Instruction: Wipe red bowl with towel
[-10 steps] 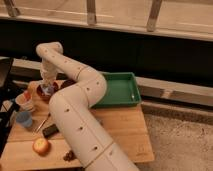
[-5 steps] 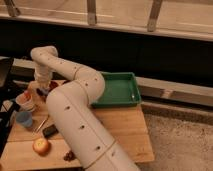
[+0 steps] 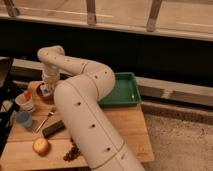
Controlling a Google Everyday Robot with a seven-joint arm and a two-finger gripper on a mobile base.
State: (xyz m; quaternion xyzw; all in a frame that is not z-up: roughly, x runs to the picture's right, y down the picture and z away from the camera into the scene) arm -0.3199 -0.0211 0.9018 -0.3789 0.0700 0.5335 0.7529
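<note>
Green tray [image 3: 123, 93], blue cup [image 3: 23, 119], apple [image 3: 40, 146]

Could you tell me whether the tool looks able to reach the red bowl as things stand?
Probably yes: the tool sits directly over the red bowl, with the towel under it, and the pale cup beside the bowl stands clear of its way.

So the bowl [image 3: 48, 97] sat near the bench's [image 3: 127, 125] far left corner, with the towel [image 3: 44, 91] in it and the gripper [image 3: 48, 86] right on top, reaching down from the arm [image 3: 85, 100] that crossed the middle. A filled cup [image 3: 25, 102] stood just left of the bowl, and a second cup [image 3: 23, 119] was in front of that, by the left edge. A fork [image 3: 45, 120] lay right of the second cup, with a bar-shaped block [image 3: 52, 128] before it. The fruit [image 3: 40, 145] was near the front left corner, with grapes [image 3: 72, 151] to its right. The tray [image 3: 124, 92] filled the far right corner.
</note>
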